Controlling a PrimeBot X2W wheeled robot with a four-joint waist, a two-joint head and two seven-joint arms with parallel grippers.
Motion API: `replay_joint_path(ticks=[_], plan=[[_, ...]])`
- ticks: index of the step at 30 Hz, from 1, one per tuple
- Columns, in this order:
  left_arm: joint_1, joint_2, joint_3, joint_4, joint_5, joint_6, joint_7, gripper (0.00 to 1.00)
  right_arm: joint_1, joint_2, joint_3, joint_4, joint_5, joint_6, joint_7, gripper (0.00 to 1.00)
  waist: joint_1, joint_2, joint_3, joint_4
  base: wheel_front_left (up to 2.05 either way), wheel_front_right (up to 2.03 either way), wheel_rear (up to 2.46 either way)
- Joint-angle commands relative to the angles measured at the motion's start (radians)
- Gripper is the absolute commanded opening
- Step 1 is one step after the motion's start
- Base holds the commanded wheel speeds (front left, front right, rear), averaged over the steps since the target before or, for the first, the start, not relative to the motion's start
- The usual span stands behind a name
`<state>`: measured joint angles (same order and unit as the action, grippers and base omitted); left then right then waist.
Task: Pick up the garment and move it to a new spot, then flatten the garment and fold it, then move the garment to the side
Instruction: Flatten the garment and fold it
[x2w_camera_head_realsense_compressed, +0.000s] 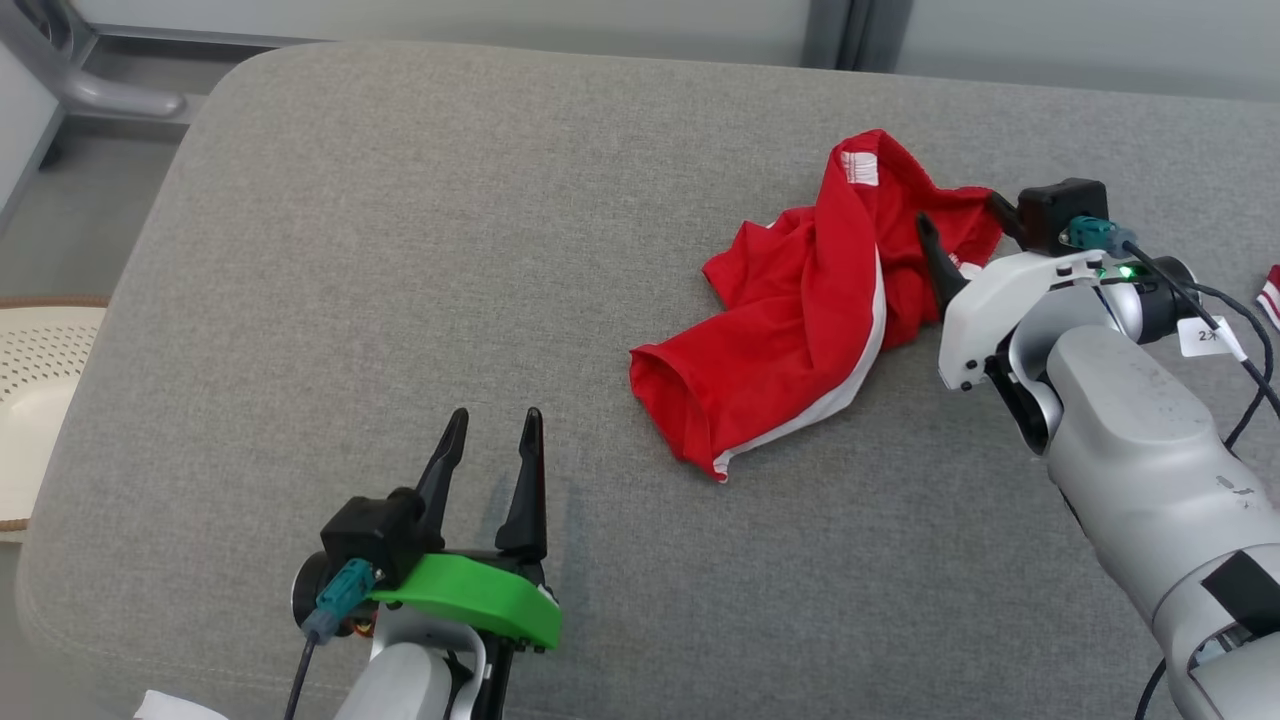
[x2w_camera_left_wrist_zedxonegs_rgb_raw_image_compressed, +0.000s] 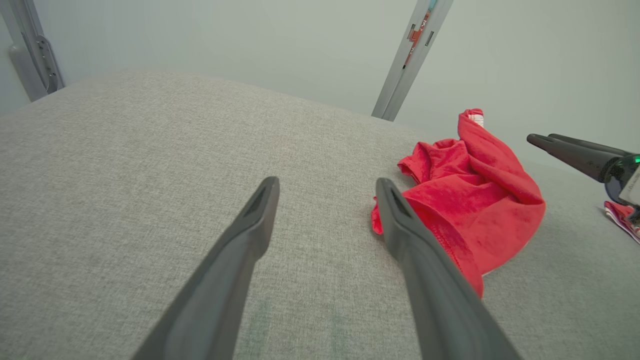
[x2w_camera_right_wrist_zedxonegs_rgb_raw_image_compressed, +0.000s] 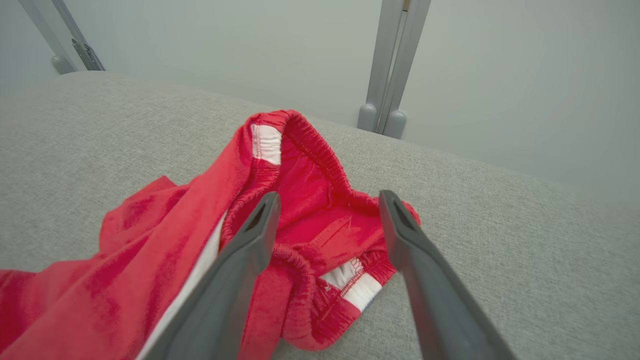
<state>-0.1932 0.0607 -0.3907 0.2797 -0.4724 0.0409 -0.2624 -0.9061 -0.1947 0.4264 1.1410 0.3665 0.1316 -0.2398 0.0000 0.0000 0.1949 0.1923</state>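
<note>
A: Where is the garment (x2w_camera_head_realsense_compressed: 800, 300) lying?
B: Crumpled on the grey cushion (x2w_camera_head_realsense_compressed: 400, 250), two o'clock from the left gripper (x2w_camera_head_realsense_compressed: 497, 415). Both grippers' fingers are standing spread, holding nothing.
A: And the right gripper (x2w_camera_head_realsense_compressed: 960, 215)?
B: Hovering at the garment's three o'clock edge, straddling the waistband (x2w_camera_right_wrist_zedxonegs_rgb_raw_image_compressed: 310, 140). Best to be sinking low before pinching.

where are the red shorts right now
The red shorts lie crumpled on the grey cushion, right of centre in the head view, their waistband end at the open right hand, the left hand apart to their left.

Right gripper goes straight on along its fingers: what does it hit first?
Probably the red garment, its bunched waistband lying just ahead between the right gripper's open fingers; depth is unclear.
</note>
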Motion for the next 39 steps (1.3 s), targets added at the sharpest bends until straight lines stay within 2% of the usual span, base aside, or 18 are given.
replay_joint_path(ticks=[1, 13, 19, 20, 21, 22, 23, 24, 26, 34, 39], plan=[[0.002, 0.008, 0.001, -0.006, 0.015, -0.001, -0.003, 1.0, 0.008, -0.008, 0.005, -0.004, 0.009, -0.002, -0.005, 1.0, 0.0, 0.0, 0.011, 0.002, 0.0, 0.0, 0.0], [-0.035, 0.001, -0.013, -0.017, 0.016, -0.005, -0.003, 1.0, -0.091, -0.013, -0.022, 0.053, 0.055, -0.002, 0.002, 1.0, 0.0, 0.0, 0.101, 0.094, 0.0, 0.0, 0.0], [-0.039, -0.003, -0.01, -0.018, 0.013, -0.008, -0.002, 1.0, -0.126, -0.012, -0.003, 0.083, 0.054, -0.002, 0.034, 1.0, 0.0, 0.0, 0.12, 0.13, 0.0, 0.0, 0.0], [-0.038, -0.004, -0.009, -0.018, 0.014, -0.008, -0.002, 1.0, -0.128, -0.011, 0.001, 0.087, 0.056, -0.002, 0.041, 0.96, 0.0, 0.0, 0.121, 0.133, 0.0, 0.0, 0.0], [-0.037, -0.004, -0.009, -0.018, 0.014, -0.009, -0.002, 1.0, -0.129, -0.01, 0.003, 0.091, 0.059, -0.002, 0.047, 0.77, 0.0, 0.0, 0.121, 0.135, 0.0, 0.0, 0.0], [-0.036, -0.005, -0.008, -0.018, 0.015, -0.009, -0.002, 1.0, -0.13, -0.009, 0.005, 0.095, 0.064, -0.002, 0.053, 0.38, 0.0, 0.0, 0.121, 0.136, 0.0, 0.0, 0.0], [-0.035, -0.005, -0.008, -0.017, 0.016, -0.01, -0.002, 1.0, -0.13, -0.007, 0.006, 0.098, 0.069, -0.002, 0.061, 0.32, 0.0, 0.0, 0.12, 0.137, 0.0, 0.0, 0.0], [-0.033, -0.006, -0.006, -0.016, 0.016, -0.009, -0.002, 1.0, -0.129, -0.003, 0.008, 0.099, 0.076, -0.002, 0.069, 0.17, 0.0, 0.0, 0.119, 0.137, 0.0, 0.0, 0.0], [-0.027, -0.006, -0.001, -0.014, 0.017, -0.006, -0.002, 1.0, -0.122, 0.005, 0.007, 0.099, 0.094, -0.002, 0.077, 0.0, 0.0, 0.0, 0.113, 0.13, 0.0, 0.0, 0.0], [-0.001, -0.005, 0.01, -0.007, 0.026, -0.011, -0.002, 1.0, -0.067, -0.001, 0.025, 0.027, 0.174, -0.002, 0.046, 0.0, 0.0, 0.0, 0.061, 0.057, 0.0, 0.0, 0.0], [0.02, -0.005, 0.008, -0.003, 0.026, -0.011, -0.002, 1.0, 0.025, -0.06, 0.037, -0.088, 0.264, -0.002, 0.055, 0.0, 0.0, 0.0, 0.021, -0.005, 0.0, 0.0, 0.0]])
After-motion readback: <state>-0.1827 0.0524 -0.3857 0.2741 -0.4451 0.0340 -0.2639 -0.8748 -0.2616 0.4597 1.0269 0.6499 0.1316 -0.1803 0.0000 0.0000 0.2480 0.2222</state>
